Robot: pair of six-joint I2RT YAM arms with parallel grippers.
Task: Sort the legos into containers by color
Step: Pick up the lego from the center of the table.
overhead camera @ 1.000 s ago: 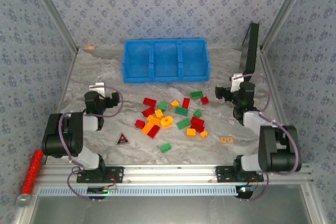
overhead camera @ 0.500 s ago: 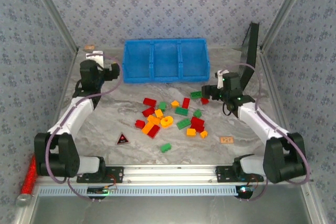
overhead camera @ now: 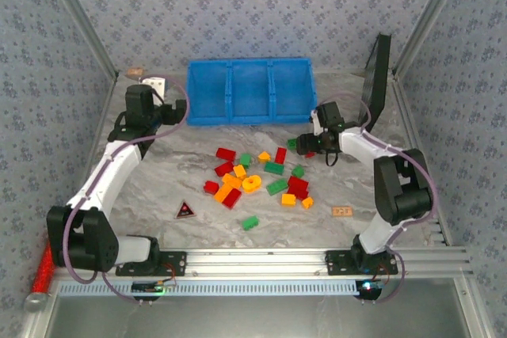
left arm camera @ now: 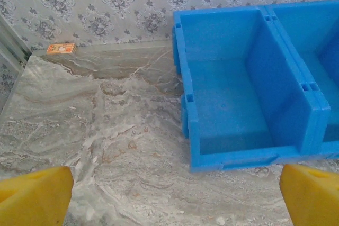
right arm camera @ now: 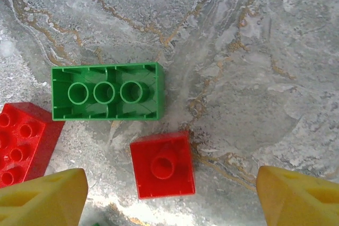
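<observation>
Red, green and orange-yellow legos (overhead camera: 261,176) lie scattered mid-table. The blue containers (overhead camera: 249,91) stand at the back, three compartments side by side, all bare inside. My right gripper (overhead camera: 306,146) hangs over the pile's far right end. In the right wrist view this gripper (right arm camera: 172,199) is open, its yellow fingertips (right arm camera: 42,197) wide apart either side of a small red lego (right arm camera: 162,164) lying studs down, not touching it. A green lego (right arm camera: 106,92) lies just beyond. My left gripper (overhead camera: 173,110) is open and empty by the bin's left end, facing the left compartment (left arm camera: 228,93).
A black flat panel (overhead camera: 379,77) leans at the back right. A dark triangular tag (overhead camera: 184,210) and a small orange tag (overhead camera: 342,211) lie near the front. A red glittery cylinder (overhead camera: 46,263) lies off the table's left front. Another orange tag (left arm camera: 61,48) sits by the back wall.
Both arms have unfolded from near their bases. The left one reached back to the bin's left end; the right one swung left and down over the green and small red legos.
</observation>
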